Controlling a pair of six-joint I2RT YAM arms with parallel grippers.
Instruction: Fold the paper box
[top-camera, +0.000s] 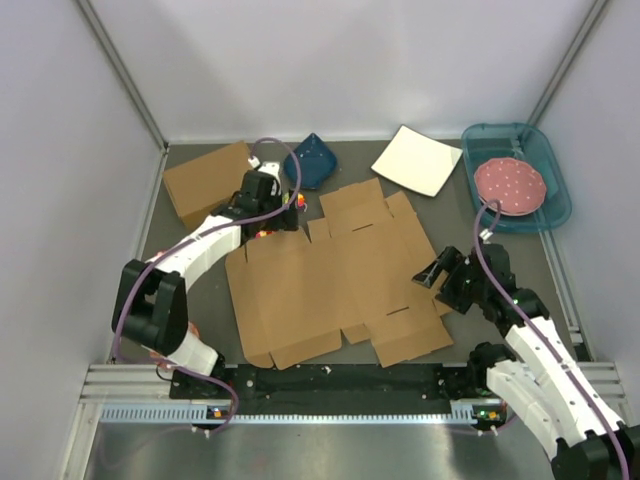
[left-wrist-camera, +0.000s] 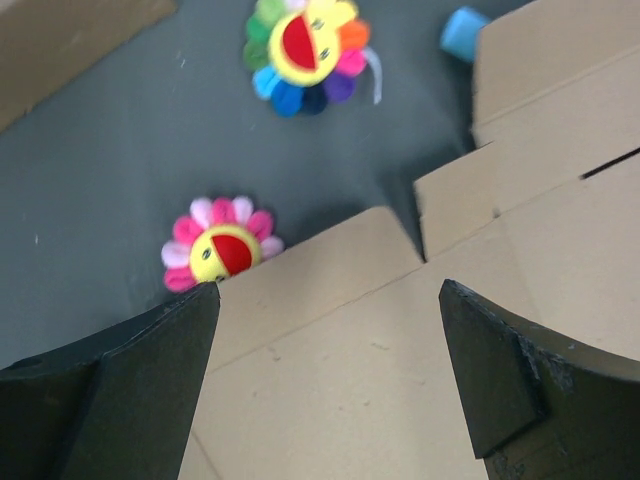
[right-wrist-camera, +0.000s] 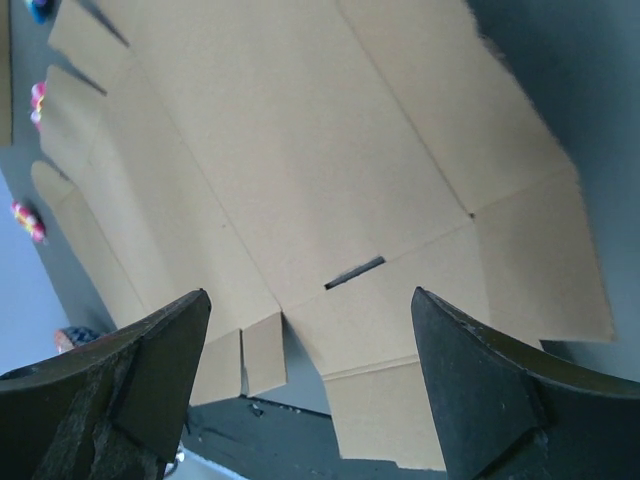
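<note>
Jaws are standing wide apart and gripping nothing on the left gripper (left-wrist-camera: 328, 300), which is hovering over the far left corner of the flat paper box (top-camera: 330, 280), beside a pink plush flower (left-wrist-camera: 222, 250). The right gripper (right-wrist-camera: 310, 300) is also gaping empty over the box's right side, possibly just above it.

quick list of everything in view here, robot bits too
paper box: one, brown, flat, centre
cardboard box: one, brown, far left
dish: one, dark blue, far centre
square plate: one, white, left of tray
tray: one, teal, far right
round plate: one, pink dotted, in tray
pink flower toy: one, pink, at paper box's edge
rainbow flower toy: one, multicoloured, beyond the pink one
left hand: one, black, open above paper box
right hand: one, black, open above paper box
</note>
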